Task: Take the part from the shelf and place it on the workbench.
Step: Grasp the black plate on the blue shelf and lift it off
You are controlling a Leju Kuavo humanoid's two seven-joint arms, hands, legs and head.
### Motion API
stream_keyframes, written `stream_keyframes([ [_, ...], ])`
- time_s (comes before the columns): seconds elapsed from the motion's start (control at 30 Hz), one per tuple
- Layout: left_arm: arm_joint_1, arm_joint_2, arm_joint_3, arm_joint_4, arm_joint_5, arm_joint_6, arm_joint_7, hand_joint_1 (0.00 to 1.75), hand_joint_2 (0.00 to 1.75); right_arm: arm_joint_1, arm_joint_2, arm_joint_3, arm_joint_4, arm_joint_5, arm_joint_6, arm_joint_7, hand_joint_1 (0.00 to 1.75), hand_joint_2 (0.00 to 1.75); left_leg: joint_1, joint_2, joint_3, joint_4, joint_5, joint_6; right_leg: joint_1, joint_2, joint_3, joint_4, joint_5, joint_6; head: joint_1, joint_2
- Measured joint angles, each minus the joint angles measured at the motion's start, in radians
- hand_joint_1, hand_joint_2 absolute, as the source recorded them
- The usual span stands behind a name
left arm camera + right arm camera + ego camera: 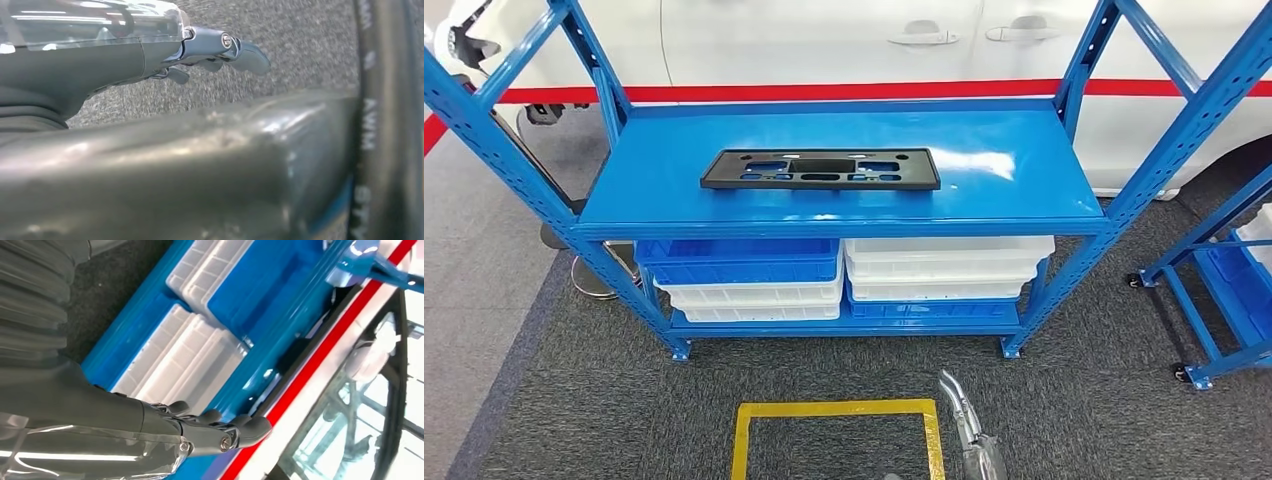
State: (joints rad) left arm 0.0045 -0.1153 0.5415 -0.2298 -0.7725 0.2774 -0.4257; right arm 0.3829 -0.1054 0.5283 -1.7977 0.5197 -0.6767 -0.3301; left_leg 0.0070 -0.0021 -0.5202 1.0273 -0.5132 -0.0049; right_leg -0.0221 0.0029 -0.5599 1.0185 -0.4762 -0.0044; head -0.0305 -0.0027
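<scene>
The one piece of lettering stands on a thick black cable (371, 120) in the left wrist view, printed in white along its length and turned on its side; the letters "AWM" can be made out near the middle of it; further along the same cable more white characters show, too blurred and cut off by the frame edge to read; the blue shelf (844, 175), the black part (821, 169) lying on it, the stacked bins (754, 280) beneath and the white car (824, 40) behind carry no readable marks
</scene>
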Motion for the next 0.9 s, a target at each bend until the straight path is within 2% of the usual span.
stream_keyframes([
  [0.07, -0.001, -0.001, 0.002, 0.0, -0.012, -0.003, 0.0, 0.0, 0.0, 0.0, -0.015, 0.023, -0.012, 0.0, -0.015, 0.025, 0.0, 1.75, 0.003, 0.0, -0.04, 0.093, -0.058, -0.009, -0.002, -0.003, 0.0, -0.003, 0.001, -0.009, 0.0, 0.0],
  [0.13, -0.001, -0.001, 0.003, 0.001, -0.016, -0.004, 0.001, 0.0, 0.0, -0.001, -0.026, 0.036, -0.017, 0.002, -0.022, 0.04, 0.0, 1.75, 0.005, 0.001, -0.105, 0.228, -0.118, -0.014, 0.0, -0.004, -0.001, -0.002, 0.0, -0.012, 0.0, 0.0],
  [0.17, 0.0, -0.001, 0.004, 0.001, -0.017, -0.004, 0.001, 0.0, 0.0, -0.002, -0.03, 0.041, -0.019, 0.004, -0.024, 0.045, 0.0, 1.75, 0.005, 0.001, -0.126, 0.27, -0.127, -0.016, 0.0, -0.004, -0.001, -0.001, 0.0, -0.013, 0.0, 0.0],
  [0.2, 0.0, -0.001, 0.004, 0.002, -0.019, -0.004, 0.002, 0.0, 0.0, -0.003, -0.033, 0.044, -0.02, 0.009, -0.025, 0.051, 0.0, 1.75, 0.005, 0.001, -0.13, 0.273, -0.114, -0.015, 0.0, -0.004, 0.0, 0.0, -0.001, -0.012, 0.0, 0.0],
  [0.23, 0.0, -0.001, 0.004, 0.002, -0.021, -0.004, 0.003, 0.0, 0.0, -0.004, -0.036, 0.047, -0.021, 0.018, -0.025, 0.058, 0.0, 1.75, 0.005, 0.001, -0.115, 0.235, -0.083, -0.014, 0.0, -0.004, 0.002, 0.0, -0.002, -0.011, 0.0, 0.0],
  [0.3, -0.001, -0.001, 0.004, 0.003, -0.025, -0.004, 0.006, 0.0, 0.0, -0.005, -0.04, 0.05, -0.025, 0.046, -0.026, 0.075, 0.0, 1.75, 0.005, 0.001, -0.053, 0.094, -0.009, -0.008, 0.0, -0.003, 0.006, 0.002, -0.005, -0.006, 0.0, 0.0],
  [0.33, -0.003, -0.001, 0.004, 0.003, -0.027, -0.004, 0.007, 0.0, 0.0, -0.007, -0.042, 0.051, -0.028, 0.066, -0.026, 0.084, 0.0, 1.75, 0.003, 0.001, -0.03, 0.039, 0.012, -0.003, 0.002, -0.002, 0.006, 0.004, -0.006, -0.002, 0.0, 0.0],
  [0.37, -0.004, -0.001, 0.005, 0.004, -0.03, -0.004, 0.009, 0.0, 0.0, -0.01, -0.044, 0.05, -0.03, 0.096, -0.026, 0.095, 0.0, 1.75, 0.001, 0.0, -0.018, 0.006, 0.022, 0.001, 0.003, -0.002, 0.006, 0.004, -0.007, 0.004, 0.0, 0.0],
  [0.47, -0.005, -0.001, 0.006, 0.004, -0.041, -0.004, 0.017, 0.0, 0.0, -0.028, -0.034, 0.039, -0.034, 0.25, -0.027, 0.131, 0.0, 1.75, -0.001, 0.0, -0.019, -0.007, 0.027, 0.019, 0.005, 0.0, 0.005, 0.001, -0.004, 0.022, 0.0, 0.0],
  [0.53, -0.006, -0.002, 0.007, 0.004, -0.047, -0.004, 0.02, 0.0, 0.0, -0.045, -0.014, 0.016, -0.033, 0.386, -0.027, 0.148, 0.0, 1.75, 0.002, 0.003, -0.017, -0.014, 0.035, 0.033, 0.004, -0.001, -0.009, 0.032, -0.028, 0.031, 0.0, 0.0],
  [0.57, -0.007, -0.002, 0.008, 0.004, -0.049, -0.004, 0.021, 0.0, 0.0, -0.055, -0.002, 0.004, -0.032, 0.454, -0.027, 0.153, 0.0, 1.75, 0.003, 0.005, -0.016, -0.017, 0.038, 0.039, 0.003, -0.001, -0.029, 0.076, -0.056, 0.033, 0.0, 0.0],
  [0.63, -0.008, -0.002, 0.01, 0.004, -0.054, -0.005, 0.021, 0.0, 0.0, -0.071, 0.027, -0.022, -0.024, 0.593, -0.027, 0.157, 0.0, 1.75, -0.001, 0.006, -0.019, -0.016, 0.039, 0.045, 0.003, -0.001, -0.092, 0.207, -0.12, 0.035, 0.0, 0.0],
  [0.67, -0.009, -0.002, 0.011, 0.004, -0.057, -0.006, 0.021, 0.0, 0.0, -0.076, 0.043, -0.035, -0.017, 0.657, -0.026, 0.159, 0.0, 1.75, -0.003, 0.006, -0.02, -0.016, 0.039, 0.046, 0.003, -0.001, -0.118, 0.259, -0.136, 0.035, 0.0, 0.0],
  [0.7, -0.01, -0.002, 0.013, 0.004, -0.061, -0.007, 0.021, 0.0, 0.0, -0.081, 0.059, -0.048, -0.011, 0.719, -0.026, 0.16, 0.0, 1.75, -0.005, 0.006, -0.021, -0.015, 0.039, 0.047, 0.003, -0.002, -0.13, 0.28, -0.133, 0.034, 0.0, 0.0],
  [0.73, -0.01, -0.001, 0.013, 0.005, -0.065, -0.009, 0.021, 0.0, 0.0, -0.086, 0.075, -0.059, -0.005, 0.774, -0.025, 0.162, 0.0, 1.75, -0.007, 0.005, -0.02, -0.014, 0.038, 0.048, 0.004, -0.002, -0.122, 0.263, -0.111, 0.031, 0.0, 0.0],
  [0.8, -0.012, -0.002, 0.014, 0.005, -0.073, -0.013, 0.023, 0.0, 0.0, -0.096, 0.097, -0.074, 0.004, 0.85, -0.026, 0.165, 0.0, 1.75, -0.011, 0.004, -0.016, -0.013, 0.036, 0.047, 0.01, -0.002, -0.062, 0.137, -0.041, 0.017, 0.0, 0.0],
  [0.83, -0.014, -0.003, 0.015, 0.005, -0.075, -0.015, 0.025, 0.0, 0.0, -0.1, 0.106, -0.078, 0.008, 0.871, -0.026, 0.167, 0.0, 1.75, -0.014, 0.002, -0.015, -0.012, 0.034, 0.044, 0.013, -0.003, -0.032, 0.072, -0.016, 0.01, 0.0, 0.0],
  [0.87, -0.015, -0.004, 0.016, 0.005, -0.078, -0.017, 0.026, 0.0, 0.0, -0.102, 0.113, -0.081, 0.011, 0.884, -0.026, 0.168, 0.0, 1.75, -0.015, 0.002, -0.015, -0.011, 0.033, 0.041, 0.017, -0.004, -0.012, 0.027, -0.002, 0.005, 0.0, 0.0],
  [0.9, -0.016, -0.004, 0.017, 0.005, -0.079, -0.018, 0.027, 0.0, 0.0, -0.104, 0.118, -0.084, 0.014, 0.892, -0.026, 0.17, 0.0, 1.75, -0.015, 0.002, -0.017, -0.011, 0.032, 0.037, 0.02, -0.004, -0.004, 0.006, 0.0, 0.002, 0.0, 0.0],
])
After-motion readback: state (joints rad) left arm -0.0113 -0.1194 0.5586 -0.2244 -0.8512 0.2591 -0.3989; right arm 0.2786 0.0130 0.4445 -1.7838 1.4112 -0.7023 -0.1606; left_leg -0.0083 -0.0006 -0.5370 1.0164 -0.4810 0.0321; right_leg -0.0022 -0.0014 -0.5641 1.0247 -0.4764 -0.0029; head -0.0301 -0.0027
